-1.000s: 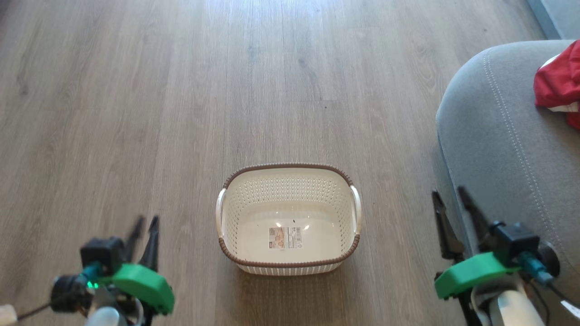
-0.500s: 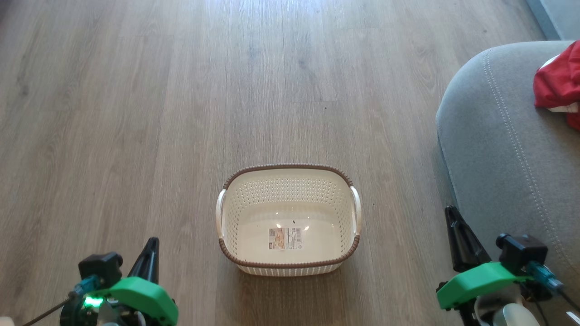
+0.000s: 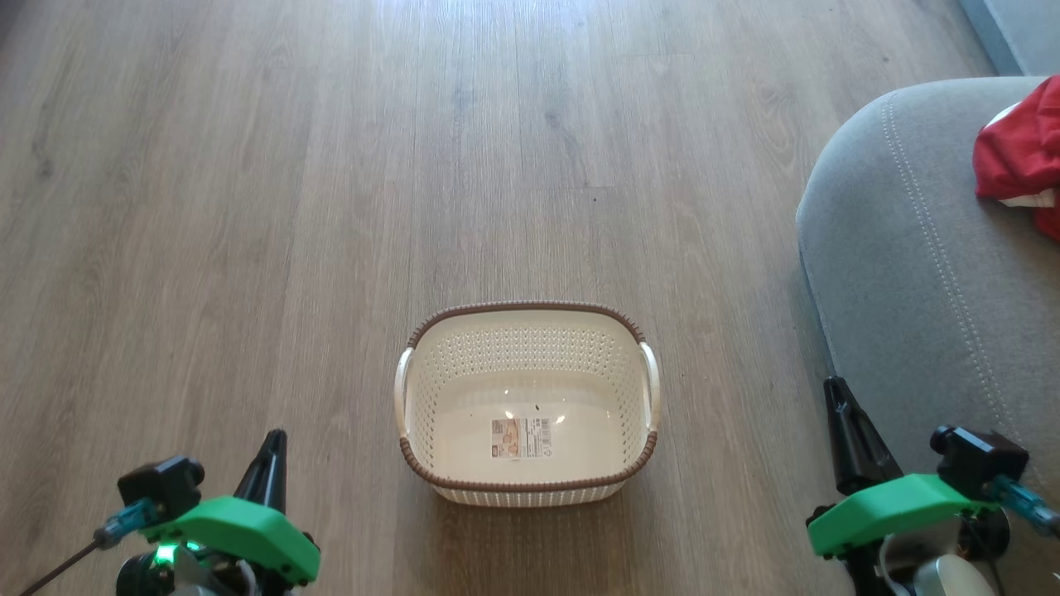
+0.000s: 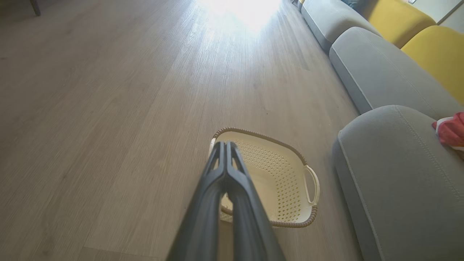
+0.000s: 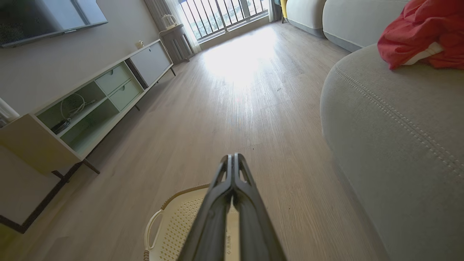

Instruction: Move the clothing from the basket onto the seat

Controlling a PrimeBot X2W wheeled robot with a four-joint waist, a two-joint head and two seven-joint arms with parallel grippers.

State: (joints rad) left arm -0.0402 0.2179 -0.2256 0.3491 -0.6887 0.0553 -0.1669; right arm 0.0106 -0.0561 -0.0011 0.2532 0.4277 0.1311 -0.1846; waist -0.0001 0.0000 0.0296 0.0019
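Left end effector (image 3: 274, 440) and right end effector (image 3: 836, 396), head view: both just snapped shut, empty, drawn lower. Basket (image 3: 527, 484) on floor (image 3: 248, 207) holds no garment; clothing (image 3: 1017, 149) lies on seat (image 3: 911, 273). Left wrist view: my fingers (image 4: 214, 203) pressed together, nothing between. Right wrist view: same; clothing up on seat. Task looks finished.

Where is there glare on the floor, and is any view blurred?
Left wrist view: sunlight washes the far floor white. Right wrist view: a bright patch lies before the window. Head view: sharp, no motion blur, two small glints inside the basket, soft shadow at its near side.
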